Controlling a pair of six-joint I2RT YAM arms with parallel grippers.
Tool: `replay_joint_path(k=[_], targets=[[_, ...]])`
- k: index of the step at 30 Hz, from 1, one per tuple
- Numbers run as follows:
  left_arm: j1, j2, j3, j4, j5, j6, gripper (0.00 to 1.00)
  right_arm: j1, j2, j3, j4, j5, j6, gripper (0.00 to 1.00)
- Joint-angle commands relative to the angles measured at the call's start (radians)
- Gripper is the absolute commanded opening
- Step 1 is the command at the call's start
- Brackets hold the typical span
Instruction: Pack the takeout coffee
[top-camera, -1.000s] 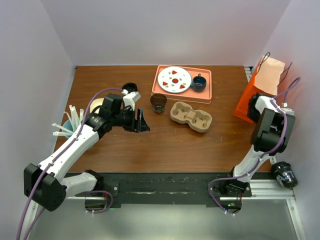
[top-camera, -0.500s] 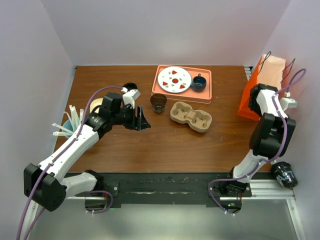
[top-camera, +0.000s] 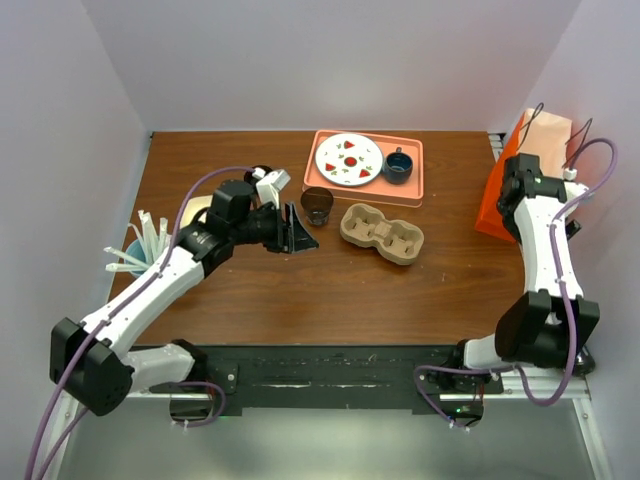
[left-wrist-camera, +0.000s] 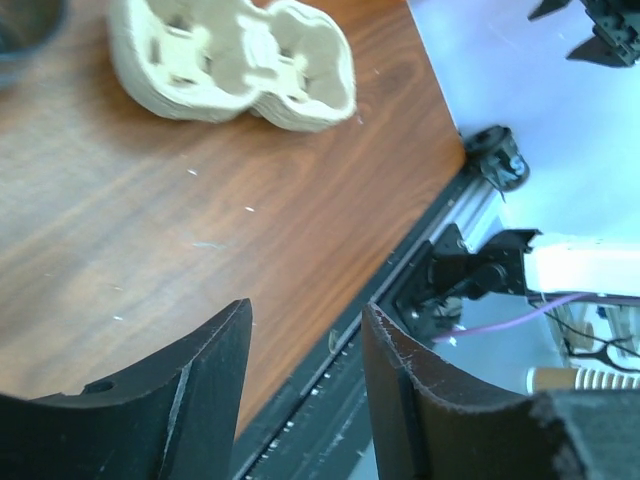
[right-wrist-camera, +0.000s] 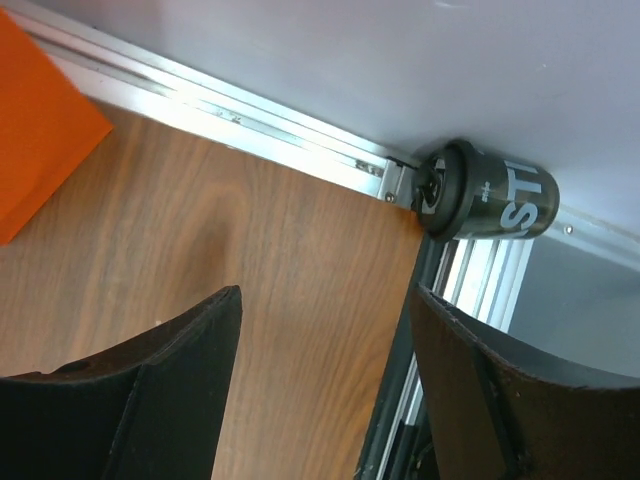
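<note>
Judged step: approach, with the left claw (left-wrist-camera: 306, 320) released and empty just left of the takeout coffee (top-camera: 318, 205); next move calls for centring, then clenching; right claw (right-wrist-camera: 325, 335) likewise released

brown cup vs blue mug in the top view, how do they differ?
Colour: the brown cup is dark brown, the blue mug dark blue. Place: the cup stands on the bare table; the mug sits in the pink tray. Size: the cup looks slightly wider than the mug. Both stand upright with open tops.
</note>
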Motion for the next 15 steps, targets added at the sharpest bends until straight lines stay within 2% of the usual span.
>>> replay_joint_path(k=[1,5,8,9,10,12,14,15], targets=[[-0.042,-0.116,-0.020,-0.017,-0.012,-0.058,0.53,-0.021,-0.087,-0.059,0.125,0.073,-0.172,0.72],[-0.042,-0.208,-0.080,-0.118,-0.021,-0.011,0.56,-0.129,0.039,-0.030,0.036,0.168,-0.157,0.79],[-0.066,-0.267,-0.120,-0.180,-0.082,0.061,0.58,-0.131,0.113,-0.073,0.186,0.220,-0.434,0.81],[-0.072,-0.297,-0.133,-0.187,-0.103,0.071,0.58,-0.130,0.131,-0.102,0.306,0.221,-0.649,0.82],[-0.083,-0.314,-0.160,-0.203,-0.110,0.087,0.58,-0.128,0.139,-0.130,0.380,0.204,-0.777,0.81],[-0.092,-0.375,-0.189,-0.212,-0.133,0.101,0.58,-0.127,0.109,-0.217,0.543,0.165,-1.042,0.77],[-0.108,-0.420,-0.237,-0.204,-0.142,0.104,0.58,-0.125,-0.003,-0.271,0.617,0.104,-1.204,0.74],[-0.123,-0.454,-0.251,-0.198,-0.153,0.112,0.59,-0.121,-0.052,-0.333,0.679,-0.028,-1.396,0.71]])
